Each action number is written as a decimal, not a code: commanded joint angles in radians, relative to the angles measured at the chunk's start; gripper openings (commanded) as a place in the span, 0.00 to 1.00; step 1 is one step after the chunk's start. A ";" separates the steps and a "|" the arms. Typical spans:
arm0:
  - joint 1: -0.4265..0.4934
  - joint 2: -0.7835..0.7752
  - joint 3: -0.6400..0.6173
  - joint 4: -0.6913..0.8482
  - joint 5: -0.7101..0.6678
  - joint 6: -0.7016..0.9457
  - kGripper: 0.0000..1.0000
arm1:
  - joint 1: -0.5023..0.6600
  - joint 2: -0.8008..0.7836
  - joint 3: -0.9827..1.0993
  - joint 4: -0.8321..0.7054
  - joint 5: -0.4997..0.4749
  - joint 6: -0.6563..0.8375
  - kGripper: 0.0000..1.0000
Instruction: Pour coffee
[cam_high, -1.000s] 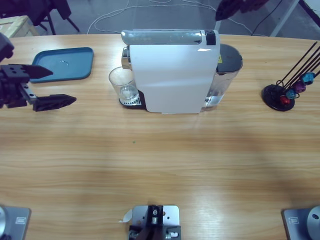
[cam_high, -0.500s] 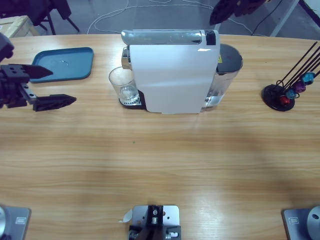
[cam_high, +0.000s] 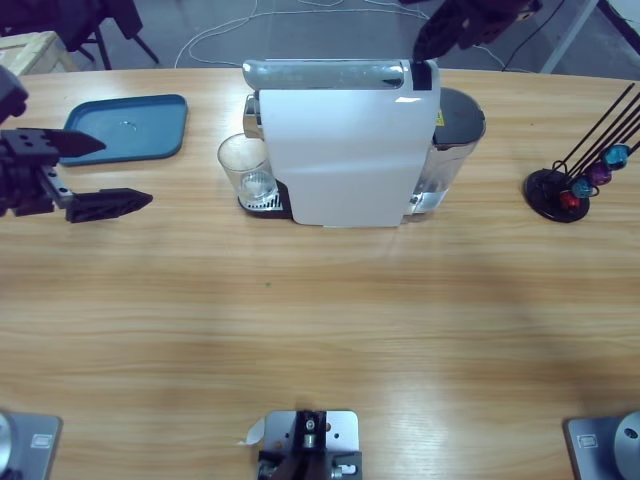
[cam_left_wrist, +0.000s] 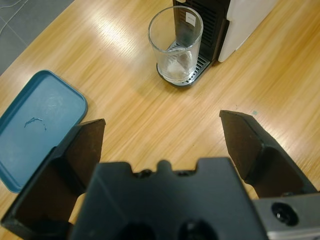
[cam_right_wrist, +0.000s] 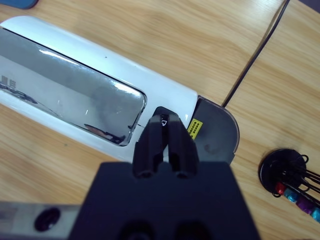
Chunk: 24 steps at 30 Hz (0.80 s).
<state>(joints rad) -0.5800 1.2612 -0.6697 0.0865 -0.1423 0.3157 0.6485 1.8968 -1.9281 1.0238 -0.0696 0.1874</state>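
Note:
The white coffee machine (cam_high: 340, 150) with a silver top lid (cam_right_wrist: 65, 95) stands at the table's far middle. An empty clear glass (cam_high: 245, 168) sits on its drip tray under the spout, also seen in the left wrist view as the glass (cam_left_wrist: 176, 45). My left gripper (cam_high: 125, 172) hovers at the table's left side, open and empty, pointing at the glass from well apart; in its own view the left gripper (cam_left_wrist: 162, 122) frames bare wood. My right gripper (cam_high: 422, 48) is shut on nothing, its tip (cam_right_wrist: 164, 121) just over the machine's top at the lid's right end.
A blue tray (cam_high: 128, 127) lies at the far left behind my left gripper. The machine's grey water tank (cam_high: 455, 120) sits at its right. A black capsule stand (cam_high: 570, 190) with coloured capsules is at the far right. Open wood spreads in front.
My right gripper has come down and left from the top edge toward the machine's top right end. The left arm and the glass have not moved.

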 joint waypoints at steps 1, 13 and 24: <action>-0.011 -0.001 0.033 0.004 0.015 -0.008 1.00 | -0.008 0.019 0.081 -0.009 0.001 0.012 0.00; -0.011 -0.025 0.041 0.004 0.015 -0.017 1.00 | 0.004 -0.114 0.030 0.001 -0.041 -0.008 1.00; -0.011 -0.037 0.048 0.005 0.013 -0.022 1.00 | 0.007 -0.116 0.050 0.000 -0.045 0.007 1.00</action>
<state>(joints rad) -0.5800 1.2471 -0.6619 0.0865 -0.1422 0.3091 0.6489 1.7890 -1.9085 1.0107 -0.1039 0.1853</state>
